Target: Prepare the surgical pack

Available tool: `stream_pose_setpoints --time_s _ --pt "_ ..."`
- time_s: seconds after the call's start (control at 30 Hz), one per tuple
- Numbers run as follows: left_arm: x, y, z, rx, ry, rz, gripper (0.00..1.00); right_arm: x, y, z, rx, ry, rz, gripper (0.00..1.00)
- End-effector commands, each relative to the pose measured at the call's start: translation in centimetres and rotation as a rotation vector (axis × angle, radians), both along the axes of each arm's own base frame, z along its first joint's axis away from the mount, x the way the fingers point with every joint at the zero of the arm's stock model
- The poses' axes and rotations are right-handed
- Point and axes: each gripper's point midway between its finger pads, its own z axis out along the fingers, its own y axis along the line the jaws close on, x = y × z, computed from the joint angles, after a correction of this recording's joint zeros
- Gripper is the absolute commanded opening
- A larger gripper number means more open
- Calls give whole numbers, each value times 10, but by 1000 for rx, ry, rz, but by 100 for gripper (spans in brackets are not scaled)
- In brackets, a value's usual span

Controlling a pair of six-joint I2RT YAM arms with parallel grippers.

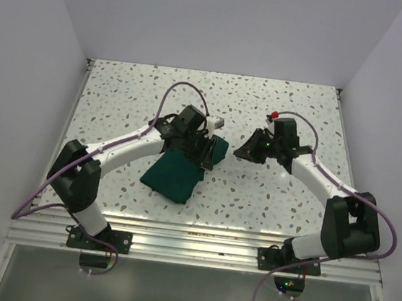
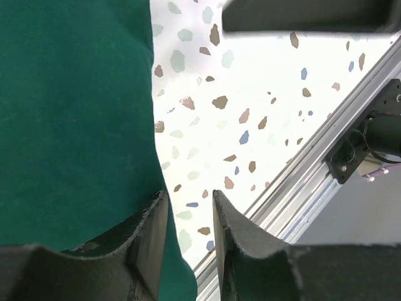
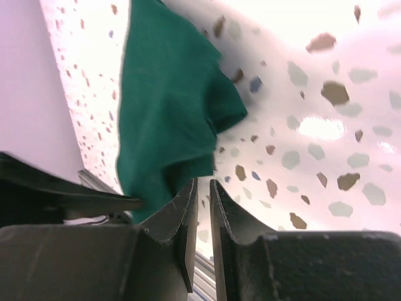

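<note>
Left gripper [image 1: 206,155] stands over the far right end of the surgical pack [image 1: 176,173]. Its jaws are partly apart with nothing between them. In its own wrist view, bare speckled counter [image 1: 279,101] shows through the gap, one finger lies over the edge of the green cloth and the other is over the counter. I judge it is placed there to take this edge for folding or smoothing, but no cloth is caught now. The right gripper [image 1: 246,153] is just to the right of the pack, apart from it and pointing at it. Its jaws leave only a thin slit, and this slit is empty. It is moving there, probably to help with the right corner, which looks rumpled in the right wrist view. The pack lies on the counter, left of the middle, as a folded dark green bundle with its long side running from near left to far right. I count one bundle, two arms and two grippers. No tray, instrument or gauze pad is visible. Whether any are inside the folds, I cannot tell. A metal rail [image 1: 198,237] runs along the near edge of the counter.
</note>
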Motion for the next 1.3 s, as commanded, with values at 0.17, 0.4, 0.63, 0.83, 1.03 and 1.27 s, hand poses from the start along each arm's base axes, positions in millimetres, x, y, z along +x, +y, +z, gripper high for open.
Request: stream_pose_setpoints --time_s 0.17,0.4,0.63,0.83,1.03,1.27 --pt "-26 -1 -61 19 119 -40 36 51 27 78 125 -162 132 15" --pt "-44 11 -88 31 165 -62 36 57 64 50 242 -39 262 14" --pt "-43 14 -79 22 124 -54 35 26 83 15 274 57 354 12" --pt "-45 22 -72 24 93 -32 36 5 71 -26 235 138 337 10" --pt "-60 35 -90 51 144 0 36 1 52 -74 156 209 255 7" --pt "-69 67 -116 133 202 64 36 5 46 -99 82 249 235 6"
